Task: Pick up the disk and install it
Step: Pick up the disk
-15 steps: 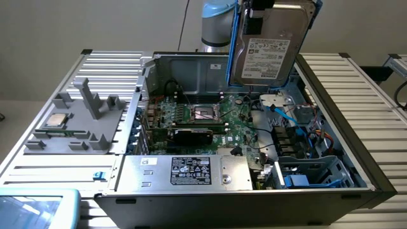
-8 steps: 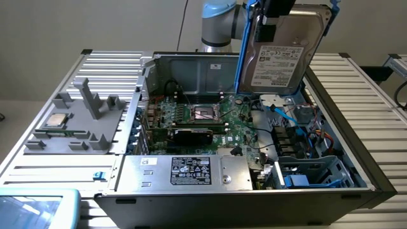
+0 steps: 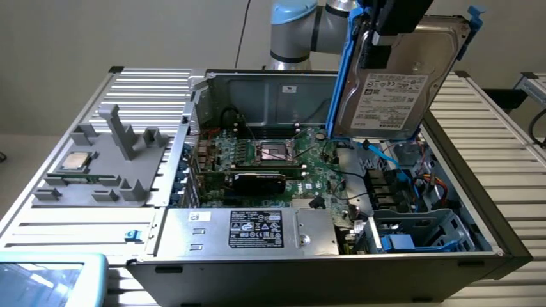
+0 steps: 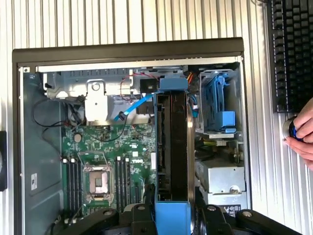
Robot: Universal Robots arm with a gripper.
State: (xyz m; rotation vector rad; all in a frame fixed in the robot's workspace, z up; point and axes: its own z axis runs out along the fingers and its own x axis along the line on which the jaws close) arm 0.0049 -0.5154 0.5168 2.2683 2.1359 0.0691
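Blue-framed disk (image 3: 388,89) upright between the fingers (image 4: 139,218), gripped on both flat faces, over open computer case (image 3: 298,281)

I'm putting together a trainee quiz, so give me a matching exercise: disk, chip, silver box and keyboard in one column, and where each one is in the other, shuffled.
1 disk
2 chip
3 silver box
4 keyboard

A on the grey tray outside the case
B inside the case, wearing a black sticker
C near a hand
D held up over the case

Pairs: 1-D, 2-A, 3-B, 4-C
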